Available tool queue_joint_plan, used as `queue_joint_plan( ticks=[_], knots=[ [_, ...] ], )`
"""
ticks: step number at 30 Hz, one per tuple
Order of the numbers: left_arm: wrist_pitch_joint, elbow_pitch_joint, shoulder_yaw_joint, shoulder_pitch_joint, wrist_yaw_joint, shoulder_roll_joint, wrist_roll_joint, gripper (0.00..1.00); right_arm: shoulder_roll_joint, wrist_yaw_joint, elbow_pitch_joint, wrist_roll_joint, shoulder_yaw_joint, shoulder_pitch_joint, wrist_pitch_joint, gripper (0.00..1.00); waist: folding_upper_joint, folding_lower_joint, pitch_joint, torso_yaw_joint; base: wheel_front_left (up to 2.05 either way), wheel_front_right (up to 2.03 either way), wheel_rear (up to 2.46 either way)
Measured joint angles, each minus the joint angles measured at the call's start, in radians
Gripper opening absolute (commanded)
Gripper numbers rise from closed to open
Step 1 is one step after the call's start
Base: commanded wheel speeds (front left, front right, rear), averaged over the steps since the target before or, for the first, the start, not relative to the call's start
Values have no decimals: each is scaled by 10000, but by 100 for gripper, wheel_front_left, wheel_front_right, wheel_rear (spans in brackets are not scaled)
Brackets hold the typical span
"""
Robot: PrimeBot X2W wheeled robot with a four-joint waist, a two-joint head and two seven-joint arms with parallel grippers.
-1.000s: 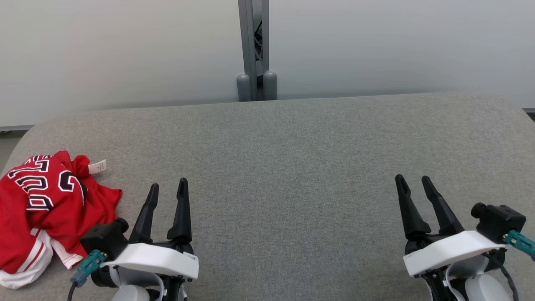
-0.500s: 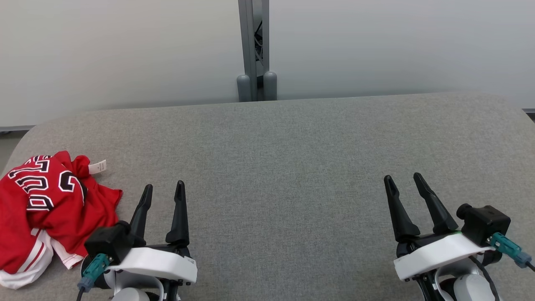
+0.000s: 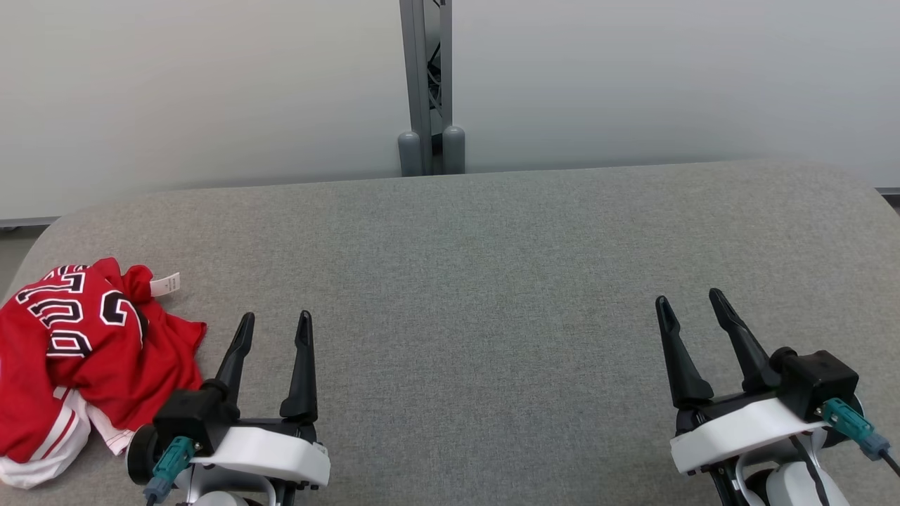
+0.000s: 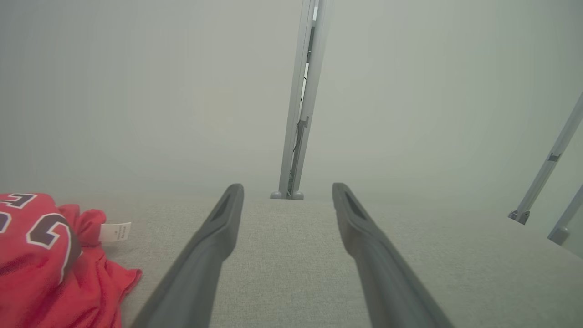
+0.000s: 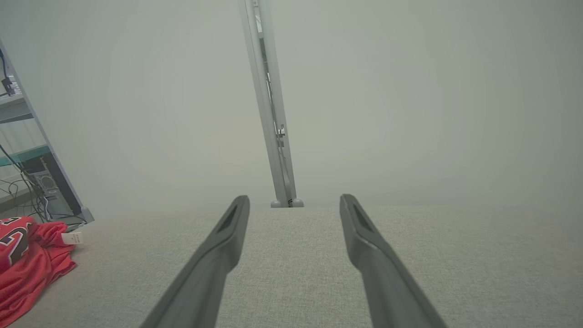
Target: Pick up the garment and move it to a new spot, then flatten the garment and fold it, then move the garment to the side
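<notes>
Lying crumpled at the near left corner: one red jersey garment (image 3: pixel 77 351), thin knit with black white-edged numerals and white striped trim; it rests on the grey fabric-covered table (image 3: pixel 492 281), close to that table's left edge.

Progress: none of the task appears done; the garment is not yet picked up; moving it to a new spot, flattening, folding and setting aside all remain, by this judgement.

Orientation: bunched in a heap, so no true front or collar direction can be read; the heap's longer extent runs from far to near along the left edge in the head view; the numerals lie face up at the far end; the white striped trim lies at the near end; a small white label (image 3: pixel 164 284) sticks out at the far inner corner, toward the table's middle.

Left gripper (image 3: pixel 275 316): just beside the garment on its inner side, not touching it; fingers spread wide, nothing between them; pointing away from the robot.

Right gripper (image 3: pixel 688 296): well apart from the garment, over the table's right side; fingers likewise spread wide and empty.

Beyond the table: a grey metal post (image 3: pixel 425 84) between pale wall panels (image 3: pixel 211 91).
</notes>
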Motion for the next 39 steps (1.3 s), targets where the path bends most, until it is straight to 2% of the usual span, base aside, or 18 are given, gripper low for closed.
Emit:
queue_joint_plan(
  ticks=[25,39],
  knots=[
    [-221,33,307,217,134,6,2027,100,-25,2,314,-1670,-10,-13,-660,100,-1,0,-48,-118,0,0,0],
    [-222,35,334,269,90,6,2052,100,-29,10,391,-1674,-165,-12,-662,100,0,-1,-37,-66,0,0,0]
  ],
)
